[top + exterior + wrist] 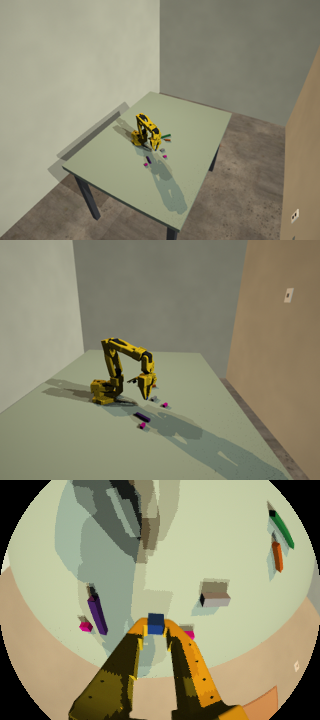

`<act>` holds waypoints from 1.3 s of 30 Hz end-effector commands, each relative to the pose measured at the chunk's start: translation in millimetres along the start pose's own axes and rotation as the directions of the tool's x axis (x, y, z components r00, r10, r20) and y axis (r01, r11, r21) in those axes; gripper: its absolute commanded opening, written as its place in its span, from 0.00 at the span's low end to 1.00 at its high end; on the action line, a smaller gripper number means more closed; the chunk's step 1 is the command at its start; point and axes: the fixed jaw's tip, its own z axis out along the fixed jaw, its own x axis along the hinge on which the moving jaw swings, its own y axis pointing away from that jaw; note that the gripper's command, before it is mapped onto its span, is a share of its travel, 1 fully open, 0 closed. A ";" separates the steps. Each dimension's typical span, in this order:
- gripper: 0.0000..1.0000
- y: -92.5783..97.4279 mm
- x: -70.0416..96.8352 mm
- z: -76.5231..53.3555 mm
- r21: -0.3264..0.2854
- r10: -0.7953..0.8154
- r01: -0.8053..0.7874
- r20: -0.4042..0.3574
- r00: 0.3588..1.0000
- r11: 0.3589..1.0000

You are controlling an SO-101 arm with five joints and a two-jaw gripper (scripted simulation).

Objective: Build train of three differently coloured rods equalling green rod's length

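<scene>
I've got the blue rod pinched in the gripper tips, just above the table — grey rod just beside it, a magenta rod near, purple rod off left, green rod and orange rod well apart.

No legible text, label, brand, number or sign is observed in any view. The wall plate, set high on the tan wall well away from the pincer, carries no readable marking.
</scene>
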 end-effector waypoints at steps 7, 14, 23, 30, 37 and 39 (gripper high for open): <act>0.00 -1.5 8.1 -8.6 0.019 0.011 -0.010 -0.064 0.998 1.000; 0.00 -1.6 8.3 -6.8 0.019 0.011 -0.010 -0.064 0.998 1.000; 0.00 -1.8 9.1 1.6 0.019 0.011 -0.010 -0.064 0.998 1.000; 0.00 -1.8 9.4 8.3 0.019 0.011 -0.010 -0.064 0.998 1.000; 0.00 -1.8 9.3 11.5 0.019 0.011 -0.010 -0.064 0.998 1.000; 0.00 -1.8 9.3 11.6 0.019 0.011 -0.010 -0.064 0.998 1.000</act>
